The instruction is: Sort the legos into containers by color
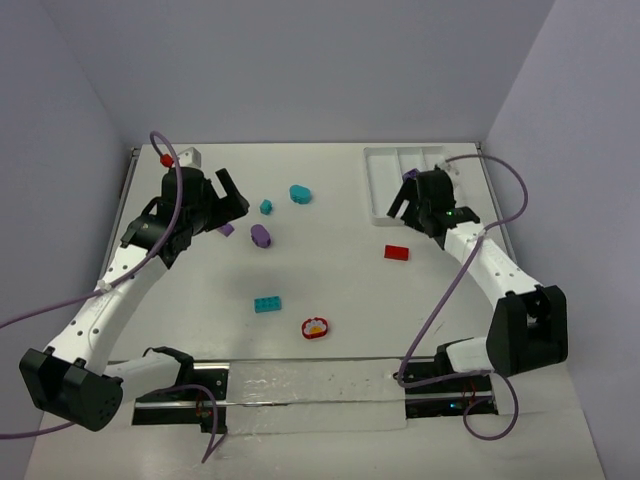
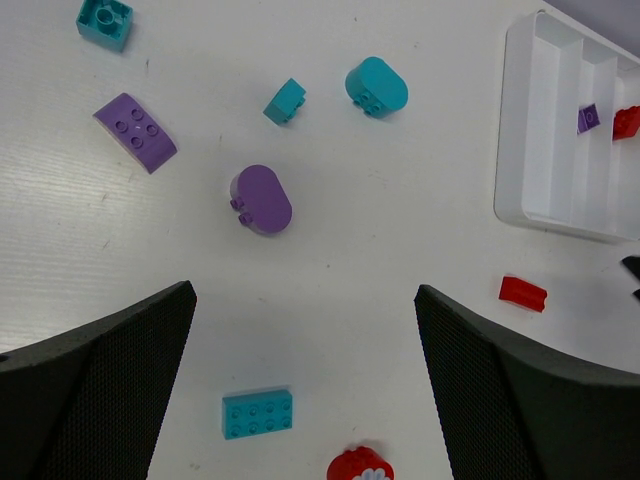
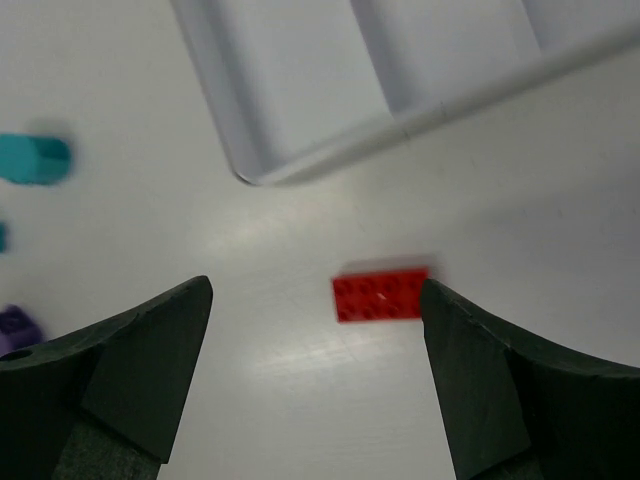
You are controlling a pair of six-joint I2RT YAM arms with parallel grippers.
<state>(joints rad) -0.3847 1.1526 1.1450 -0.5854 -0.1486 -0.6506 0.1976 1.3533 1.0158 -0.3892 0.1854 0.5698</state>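
White worktop [image 1: 340, 300] meets plain lavender walls. At its far right corner sits the white three-compartment plastic tray [image 1: 372, 175], with a small purple brick [image 2: 588, 119] and a red brick [image 2: 626, 122] in neighbouring compartments. The right gripper [image 3: 315, 290] hangs by the tray's near end, jaws spread and empty, with a flat red brick [image 3: 380, 295] on the worktop close by. The left gripper [image 2: 303, 292], spread wide and empty, hovers toward the far left edge near a rounded purple piece [image 2: 262, 200]. A flat teal brick [image 2: 258, 413] lies mid-worktop.

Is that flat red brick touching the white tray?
Apart. The right wrist view shows a strip of table between the red brick and the tray.
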